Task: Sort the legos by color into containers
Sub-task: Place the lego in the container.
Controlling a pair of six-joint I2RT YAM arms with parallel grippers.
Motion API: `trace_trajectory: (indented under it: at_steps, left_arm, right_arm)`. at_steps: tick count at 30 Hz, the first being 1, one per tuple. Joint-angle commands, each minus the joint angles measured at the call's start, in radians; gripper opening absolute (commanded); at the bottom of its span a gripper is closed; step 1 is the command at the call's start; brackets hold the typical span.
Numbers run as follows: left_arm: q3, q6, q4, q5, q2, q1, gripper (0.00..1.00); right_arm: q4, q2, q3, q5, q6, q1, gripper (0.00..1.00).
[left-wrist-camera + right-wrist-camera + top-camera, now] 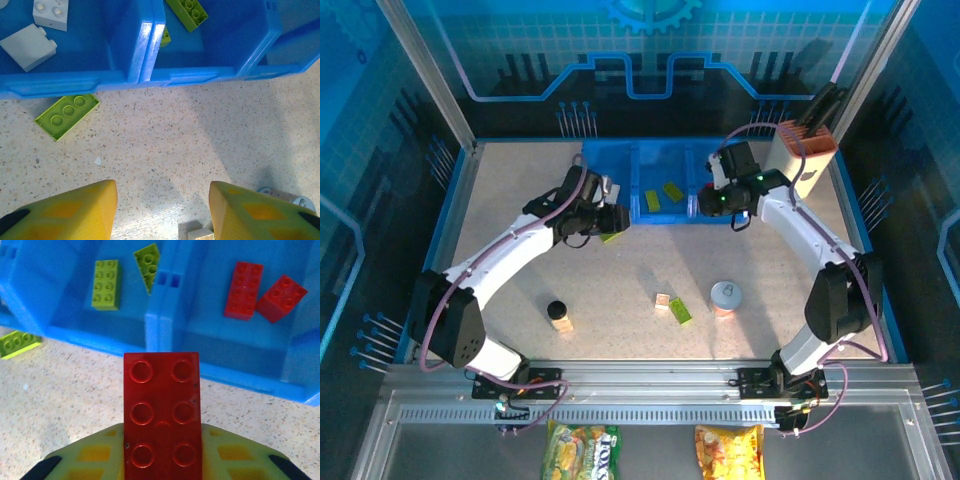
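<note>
Nearest us on the counter (620, 270) stand a black-lidded jar (557, 311) and a silver-topped can (725, 294), well apart. Between them a cream lego (663, 300) and a green lego (680, 312) lie just beside each other.

Farther in, we see the left hand (161, 200) over bare counter, its yellow fingers (75, 210) spread with nothing between them. Ahead of it a stray green lego (67, 115) lies flat, hollow underside up, right at the front wall of the blue tray (200, 77) (outside the left compartment, not in it).

The right hand (708, 204) is pressed onto a red lego (161, 415), pinching it by its sides with the studs facing the wrist camera. It is held in front of the tray, near the divider between the middle and right compartments.

Inside the tray, the left compartment holds two white legos (28, 46). The middle one holds two lime legos (105, 284), one studs up and one upside down. The right one holds two more red legos (243, 290), touching.

Beyond the tray's right end stands a cream knife block (807, 150) with an orange top.
</note>
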State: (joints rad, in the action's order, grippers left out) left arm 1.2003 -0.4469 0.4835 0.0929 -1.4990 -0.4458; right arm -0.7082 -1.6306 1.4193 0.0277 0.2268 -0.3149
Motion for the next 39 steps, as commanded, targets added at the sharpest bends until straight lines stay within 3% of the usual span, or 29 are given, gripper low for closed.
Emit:
trace_trajectory:
  at_steps: [1,25,33,39]
  left_arm:
    - [-0.007,-0.016,-0.013,-0.027,0.006,-0.017,0.52]
    - [-0.056,-0.072,0.042,-0.093,0.057,-0.117,0.52]
    - [-0.061,-0.087,0.064,-0.118,0.065,-0.150,0.52]
    - [-0.055,-0.095,0.079,-0.138,0.064,-0.173,0.52]
  right_arm:
    - [-0.023,-0.055,0.058,-0.037,0.027,0.034,0.16]
    - [0.024,-0.500,0.353,-0.103,0.019,0.120,0.14]
    - [0.047,-0.556,0.369,-0.146,0.009,0.140,0.22]
    - [0.056,-0.543,0.359,-0.150,0.007,0.147,0.37]
